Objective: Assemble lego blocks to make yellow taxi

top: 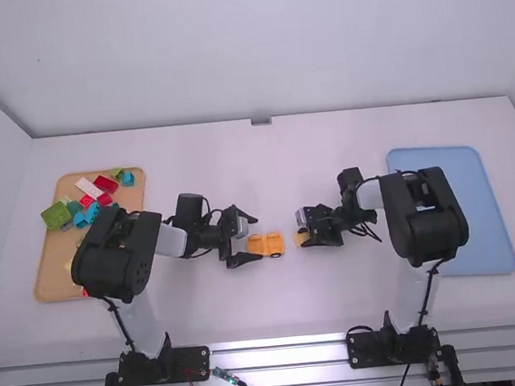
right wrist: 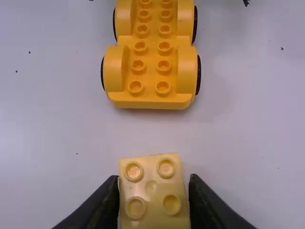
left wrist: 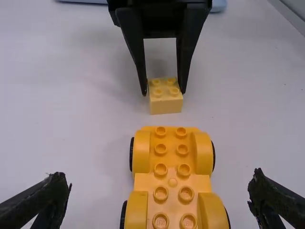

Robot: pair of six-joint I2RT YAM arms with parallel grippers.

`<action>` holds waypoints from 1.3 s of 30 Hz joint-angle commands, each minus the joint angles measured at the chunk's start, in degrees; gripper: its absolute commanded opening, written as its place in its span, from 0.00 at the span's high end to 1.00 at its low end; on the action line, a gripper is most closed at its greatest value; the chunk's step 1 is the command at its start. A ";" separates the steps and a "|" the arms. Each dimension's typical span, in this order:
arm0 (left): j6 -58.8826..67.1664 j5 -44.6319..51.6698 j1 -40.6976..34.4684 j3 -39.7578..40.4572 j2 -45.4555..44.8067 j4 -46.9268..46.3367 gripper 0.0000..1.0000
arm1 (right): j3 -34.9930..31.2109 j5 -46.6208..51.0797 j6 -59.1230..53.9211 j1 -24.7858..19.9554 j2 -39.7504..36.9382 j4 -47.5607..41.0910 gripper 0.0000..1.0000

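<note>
Standing at the bottom edge of the high view: one left arm and one right arm, both with smooth white links and matte black joints. Next, at the centre: one yellow chassis, glossy plastic, deep orange-yellow, with four rounded fenders and black wheels at its sides; twelve round studs in two columns show in the right wrist view. One left gripper, black, its fingers set wide, with the chassis between them. Just right of the chassis, apart from it: one yellow block, paler, square-topped, four studs, two by two. One right gripper, black, has its fingers closed on opposite sides of that block, holding it.

Right side of the frame: one blue tray, shallow, rectangular, rounded corners. Left side: one tan tray, bearing loose blocks in green, red, teal and pinkish white, too crowded to count firmly; one large green block sits at its left edge. Beneath all, one smooth white table; beyond it, one plain pale wall.
</note>
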 commanded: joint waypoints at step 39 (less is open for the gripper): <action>-2.58 -6.75 -5.25 -4.90 0.55 7.67 0.01 | -3.02 -5.55 21.44 8.81 -10.62 8.79 1.00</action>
